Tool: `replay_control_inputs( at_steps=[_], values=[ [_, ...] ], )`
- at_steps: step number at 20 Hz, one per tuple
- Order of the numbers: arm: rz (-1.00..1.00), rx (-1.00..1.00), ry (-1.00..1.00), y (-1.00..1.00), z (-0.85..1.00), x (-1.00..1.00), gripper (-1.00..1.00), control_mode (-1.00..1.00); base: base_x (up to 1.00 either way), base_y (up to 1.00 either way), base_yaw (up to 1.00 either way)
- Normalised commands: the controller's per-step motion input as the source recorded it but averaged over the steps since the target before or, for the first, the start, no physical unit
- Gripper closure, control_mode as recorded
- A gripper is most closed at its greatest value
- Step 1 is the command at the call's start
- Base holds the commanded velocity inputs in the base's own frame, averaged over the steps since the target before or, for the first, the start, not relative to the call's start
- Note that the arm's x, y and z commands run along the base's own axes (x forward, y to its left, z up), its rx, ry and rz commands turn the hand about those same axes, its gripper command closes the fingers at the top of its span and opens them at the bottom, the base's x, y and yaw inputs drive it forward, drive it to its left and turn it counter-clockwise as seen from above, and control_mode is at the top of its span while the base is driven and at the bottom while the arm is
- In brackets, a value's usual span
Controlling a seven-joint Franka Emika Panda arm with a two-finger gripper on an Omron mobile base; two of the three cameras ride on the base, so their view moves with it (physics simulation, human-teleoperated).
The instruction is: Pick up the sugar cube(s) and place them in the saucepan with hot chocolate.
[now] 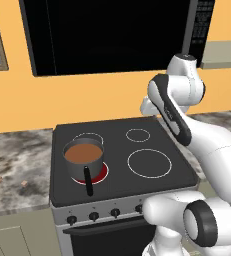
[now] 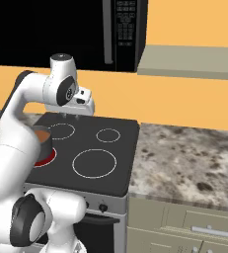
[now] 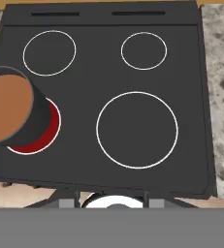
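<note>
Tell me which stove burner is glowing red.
The front left burner, under the saucepan of hot chocolate. Its ring glows red, while the other three burners are plain white outlines on the black stovetop.

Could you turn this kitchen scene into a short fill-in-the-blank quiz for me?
1. The saucepan holds a ____ liquid.
2. The burner under the saucepan glows ____.
3. Two sugar cubes lie on the counter to the ____ of the stove.
4. The saucepan's handle is ____.

Answers: brown; red; left; black

The white arm (image 1: 197,135) bends forward at its elbow, wrist pointing downward, end effector (image 2: 77,116) state unclear.
</note>
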Motion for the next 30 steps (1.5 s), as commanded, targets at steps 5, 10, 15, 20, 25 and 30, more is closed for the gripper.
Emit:
replay_control_inputs(
  at_steps=[5,10,15,20,25,30],
  values=[
    [0.06,0.00,-0.01,0.06,0.00,-0.05,-1.00,-1.00,0.00,0.00,0.00],
    [0.14,0.00,-0.04,0.00,0.00,-0.21,-1.00,-1.00,0.00,0.00,0.00],
    [0.48,0.00,-0.08,0.21,0.00,-0.04,-1.00,-1.00,0.00,0.00,0.00],
    [0.59,-0.04,0.01,0.65,0.00,-0.02,-1.00,-1.00,0.00,0.00,0.00],
    [0.45,-0.23,0.11,1.00,0.19,0.00,-1.00,-1.00,0.00,0.00,0.00],
    [0.33,-0.24,0.20,1.00,0.04,0.00,-1.00,-1.00,0.00,0.00,0.00]
  ],
)
